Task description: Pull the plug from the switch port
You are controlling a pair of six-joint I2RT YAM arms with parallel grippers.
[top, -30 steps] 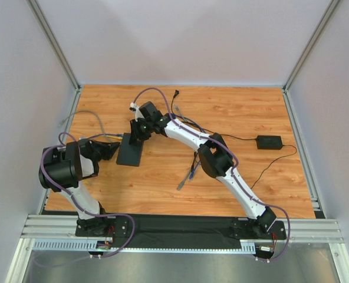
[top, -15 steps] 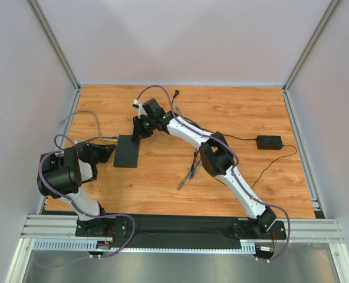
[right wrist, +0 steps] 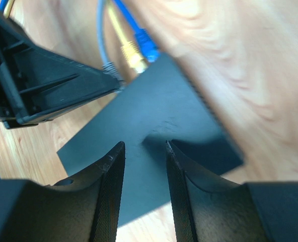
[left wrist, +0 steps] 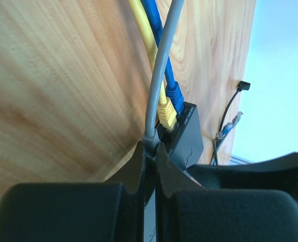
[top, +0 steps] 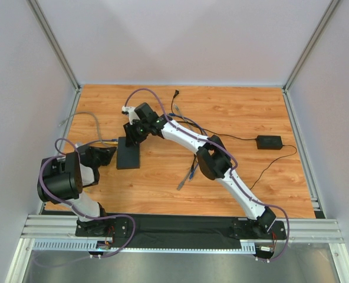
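One grey plug (left wrist: 150, 136) clamped in left pincer (left wrist: 150, 147), beside switch port (left wrist: 164, 133); right pincer (right wrist: 144, 151) apart over switch (right wrist: 154, 113).

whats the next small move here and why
Likely lower the right gripper onto the switch to pin it. Its jaws stand open above it, while the left gripper is shut on the grey plug at its edge; unpinned, the switch would probably drag along.

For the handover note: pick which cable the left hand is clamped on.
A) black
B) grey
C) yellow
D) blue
B: the left wrist view shows the left hand shut on the grey cable, while the yellow cable and blue cable sit plugged into the switch.
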